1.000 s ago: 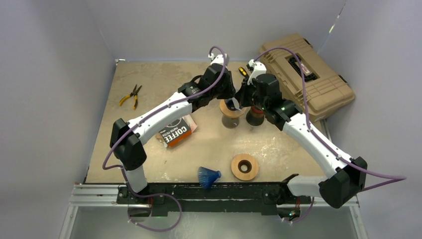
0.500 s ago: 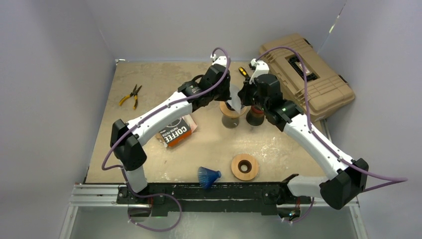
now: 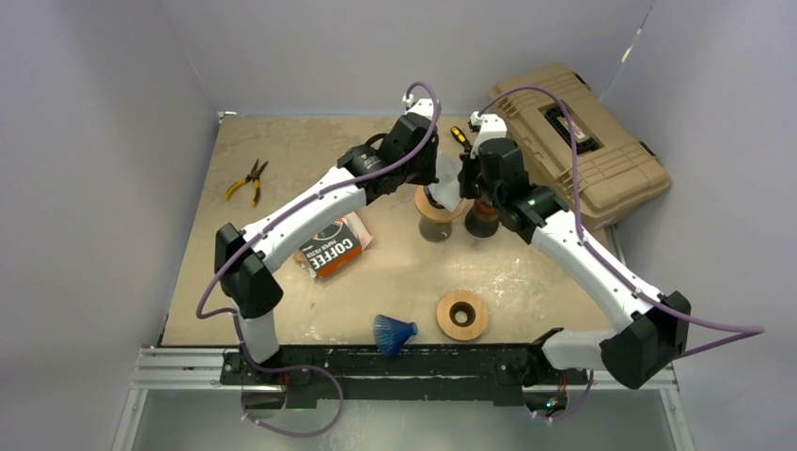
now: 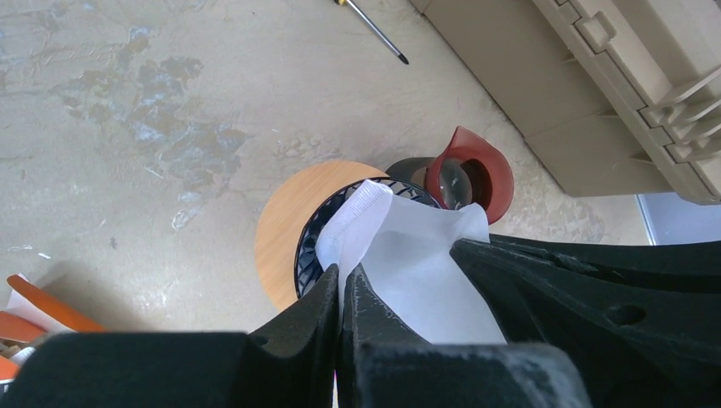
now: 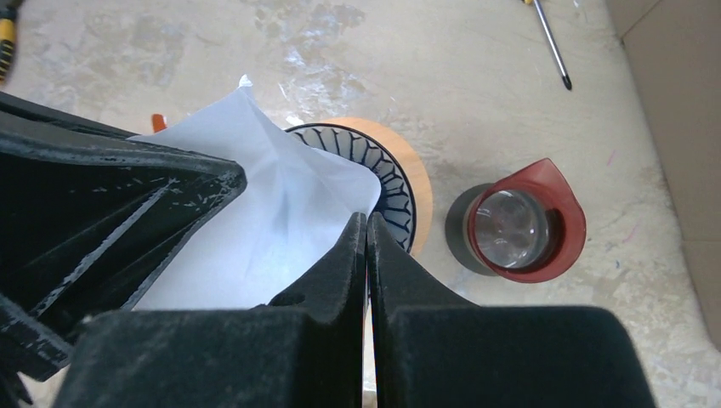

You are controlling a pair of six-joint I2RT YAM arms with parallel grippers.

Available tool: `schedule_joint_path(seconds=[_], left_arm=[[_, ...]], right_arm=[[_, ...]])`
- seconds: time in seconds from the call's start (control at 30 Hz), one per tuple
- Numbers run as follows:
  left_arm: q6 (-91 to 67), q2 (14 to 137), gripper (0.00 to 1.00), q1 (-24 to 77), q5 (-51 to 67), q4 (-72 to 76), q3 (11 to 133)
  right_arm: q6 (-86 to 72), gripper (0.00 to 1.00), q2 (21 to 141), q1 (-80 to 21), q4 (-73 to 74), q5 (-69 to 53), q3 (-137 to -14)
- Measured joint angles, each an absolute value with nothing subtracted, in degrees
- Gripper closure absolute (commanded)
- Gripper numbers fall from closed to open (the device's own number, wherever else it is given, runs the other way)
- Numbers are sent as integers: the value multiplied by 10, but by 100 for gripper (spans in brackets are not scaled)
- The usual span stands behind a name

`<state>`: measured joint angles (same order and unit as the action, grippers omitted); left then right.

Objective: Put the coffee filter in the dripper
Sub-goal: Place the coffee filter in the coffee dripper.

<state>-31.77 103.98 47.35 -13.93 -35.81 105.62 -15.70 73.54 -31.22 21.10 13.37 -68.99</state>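
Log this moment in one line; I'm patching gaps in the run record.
stage: coffee filter above dripper, not seated | left end effector: shut on coffee filter | right end effector: shut on coffee filter

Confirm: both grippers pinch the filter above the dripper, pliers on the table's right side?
Wrong side: the pliers lie on the left side of the table, per the top view. Left gripper and right gripper do pinch the filter above the dripper.

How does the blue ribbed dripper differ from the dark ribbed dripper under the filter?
Blue ribbed dripper lies bare on the table; dark ribbed dripper sits in a round wooden collar. Blue one is untended; left hand and right hand pinch a white paper filter over the dark one. Both are ribbed.
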Motion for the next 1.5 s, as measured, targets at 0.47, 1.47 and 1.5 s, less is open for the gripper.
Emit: schedule_joint_path(seconds=[0.47, 1.47, 1.5], left_arm=[[-317, 1052, 100, 474, -119, -367, 1063], [-273, 1052, 100, 474, -196, -396, 1063], [-272, 1052, 100, 474, -199, -397, 1063]], right_arm=[[-155, 65, 747, -312, 199, 79, -693], [-130, 48, 781, -310, 223, 175, -701], [-129, 48, 781, -310, 223, 175, -701]])
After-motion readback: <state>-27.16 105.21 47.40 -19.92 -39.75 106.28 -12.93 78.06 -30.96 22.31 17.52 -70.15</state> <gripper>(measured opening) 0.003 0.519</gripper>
